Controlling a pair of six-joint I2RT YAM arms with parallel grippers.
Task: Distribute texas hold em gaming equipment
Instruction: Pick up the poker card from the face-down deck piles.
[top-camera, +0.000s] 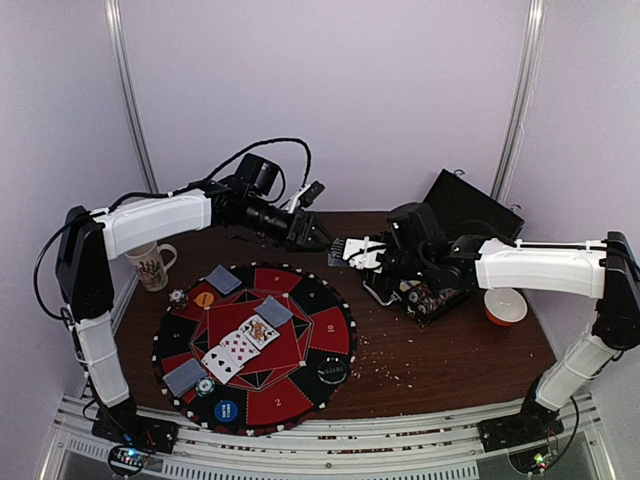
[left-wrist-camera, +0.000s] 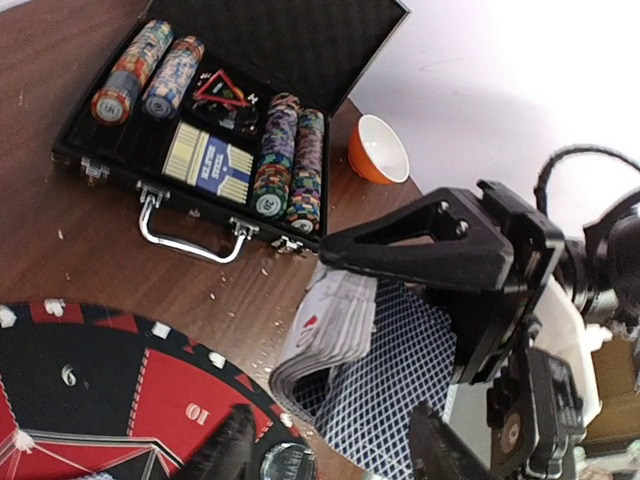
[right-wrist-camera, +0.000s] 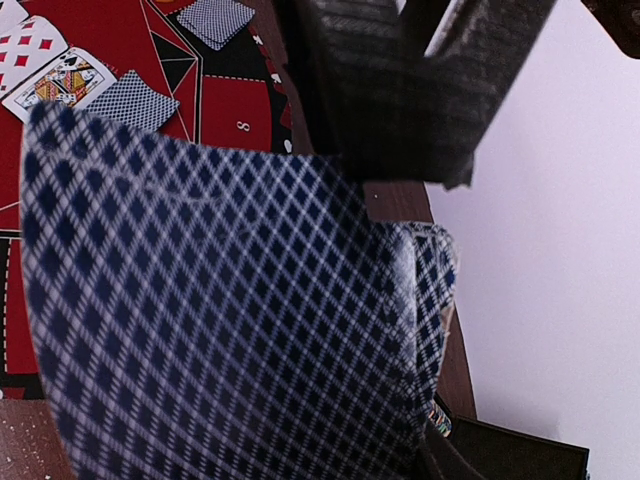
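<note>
My right gripper is shut on a deck of blue-backed cards held above the table behind the mat. One loose card slides off the deck's back; its diamond-patterned back fills the right wrist view and hides most of the right fingers. My left gripper is open, its fingertips either side of that card's lower end. On the mat lie face-down card pairs, face-up cards, striped chips, and yellow, blue and black discs.
The round red-and-black mat covers the table's left centre. An open black case with rolls of chips sits at the back right under the right arm. An orange bowl stands at the right, a mug at the left. Crumbs dot the wood.
</note>
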